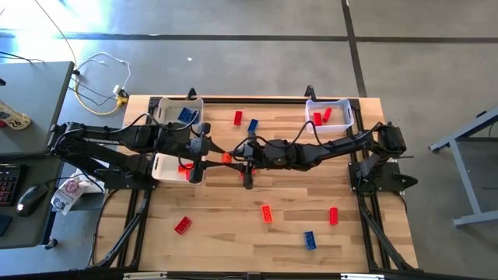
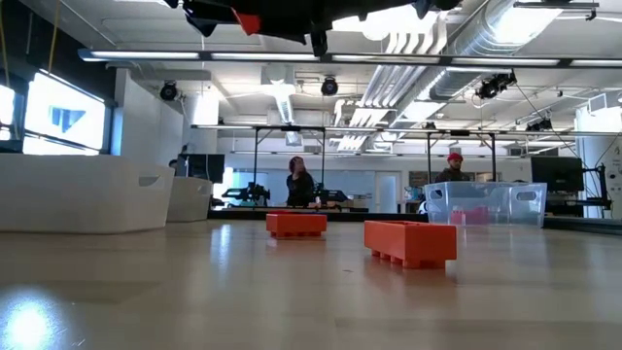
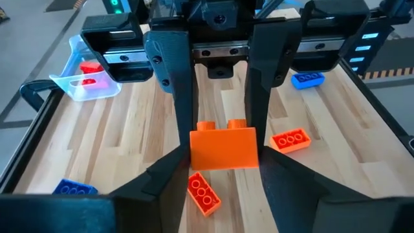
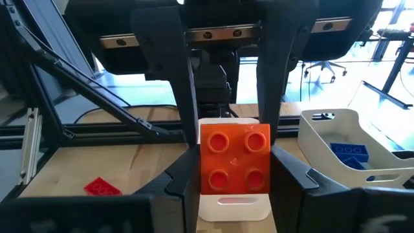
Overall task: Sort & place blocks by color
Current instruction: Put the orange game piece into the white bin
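I have both arms meeting over the middle of the desk (image 1: 233, 233), lifted off the wood. The left gripper (image 3: 220, 139) has its jaws pinching an orange block (image 3: 223, 147) by its sides. In the right wrist view that same orange block (image 4: 235, 158) sits studs-out between the right gripper (image 4: 226, 139) jaws, which look closed against it too (so the block is pinched from both ends, mid-air). In the high view it shows as an orange speck (image 1: 226, 158) between the two wrists.

The rest of the blocks: a red one (image 1: 238, 117) and a blue one (image 1: 253, 124) near the far edge, a red one (image 1: 183, 225) at the near left, an orange one (image 1: 267, 213) near centre, a red-orange one (image 1: 334, 215) to its right, and a blue one (image 1: 310, 240) near the front.

The white bin (image 1: 178, 111) at the far left holds blue blocks. The clear bin (image 1: 328, 114) at the far right holds red. Another white bin (image 1: 165, 166) by the left arm has a reddish block in it; I cannot tell the exact colour.

In the low view two orange blocks (image 2: 409, 242) lie on the desk, with people in the room behind.
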Robot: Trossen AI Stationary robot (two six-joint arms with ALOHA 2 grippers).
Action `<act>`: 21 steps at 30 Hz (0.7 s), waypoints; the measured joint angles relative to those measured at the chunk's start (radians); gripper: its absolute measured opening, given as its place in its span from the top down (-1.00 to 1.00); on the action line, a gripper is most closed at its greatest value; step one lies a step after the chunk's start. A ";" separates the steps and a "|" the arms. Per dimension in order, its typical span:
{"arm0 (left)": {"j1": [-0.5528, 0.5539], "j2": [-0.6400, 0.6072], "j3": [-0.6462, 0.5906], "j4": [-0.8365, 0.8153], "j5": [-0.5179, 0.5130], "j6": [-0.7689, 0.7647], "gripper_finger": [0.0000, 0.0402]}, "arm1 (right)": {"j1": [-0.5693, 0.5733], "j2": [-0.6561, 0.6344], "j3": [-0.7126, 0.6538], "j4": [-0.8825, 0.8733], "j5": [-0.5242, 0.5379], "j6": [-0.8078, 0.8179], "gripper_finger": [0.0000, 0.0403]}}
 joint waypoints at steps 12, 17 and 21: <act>0.002 0.002 0.000 -0.001 0.036 0.002 0.48 | 0.001 0.000 0.000 -0.019 -0.003 -0.011 0.45; 0.002 0.002 0.000 -0.003 0.036 0.001 0.48 | 0.001 0.000 0.000 -0.021 -0.003 -0.016 0.45; 0.002 0.003 0.000 -0.002 0.037 0.001 0.48 | 0.001 0.000 0.001 -0.024 0.002 -0.018 0.37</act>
